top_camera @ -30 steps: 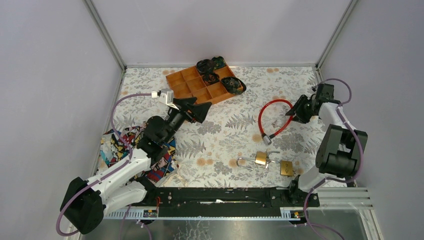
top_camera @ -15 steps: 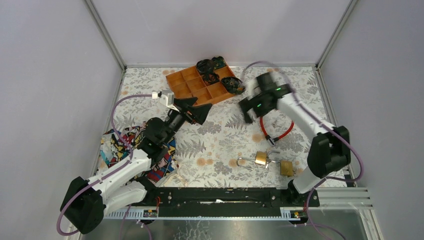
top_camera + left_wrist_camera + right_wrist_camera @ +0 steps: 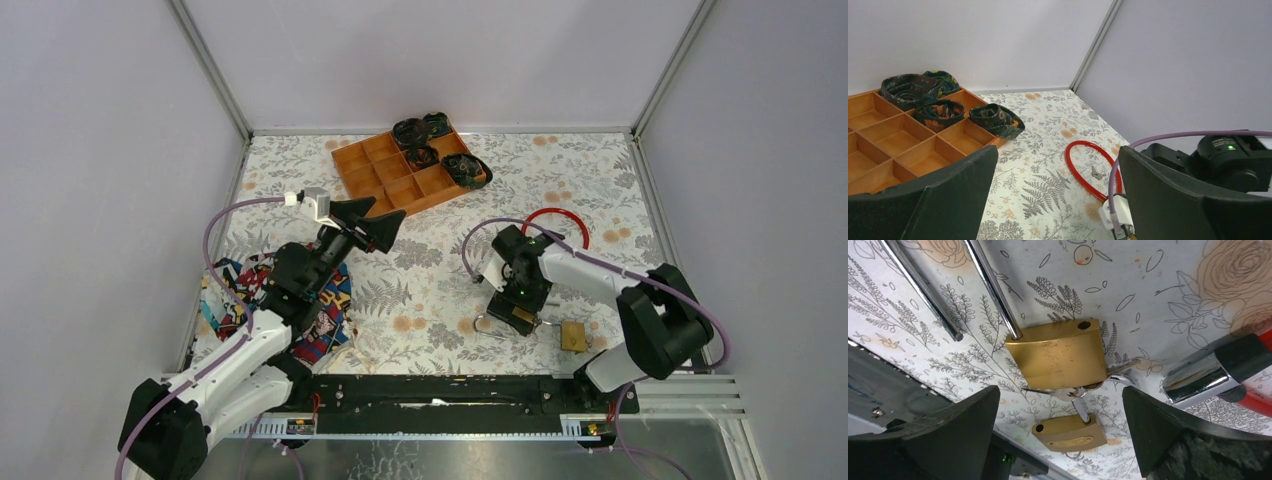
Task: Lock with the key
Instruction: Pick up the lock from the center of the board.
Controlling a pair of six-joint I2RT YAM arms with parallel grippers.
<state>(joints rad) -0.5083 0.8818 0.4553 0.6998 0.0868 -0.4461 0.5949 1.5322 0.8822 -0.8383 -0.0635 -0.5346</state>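
The floral-covered table (image 3: 600, 165) carries an orange divided tray (image 3: 375, 178) at the back and a patterned cloth (image 3: 235, 290) at the left edge. Over that side the left gripper (image 3: 1058, 149) hangs in the air, its jaws spread wide with nothing between them.

A red cable lock (image 3: 556, 214) loops on the right half of the table. Just in front of it the right gripper (image 3: 1059, 389) points straight down, jaws wide apart and empty, straddling the work from above.

Directly under it lies the larger brass padlock (image 3: 1058, 352), flat on the table. Its steel shackle (image 3: 993, 287) is swung out, with 1 leg free of the body and 1 hole bare. The body looks solid, heavy for its size and smooth. I would pinch it across the 2 flat brass faces or the short sides, not on the round, slippery shackle.

A smaller padlock (image 3: 1069, 432) lies just beside it, near the table's front edge.

Between the 2 sits a bunch of keys (image 3: 1075, 390), thin, light and stiff. I cannot tell whether 1 is seated in the keyhole. The bow is the place to grip.
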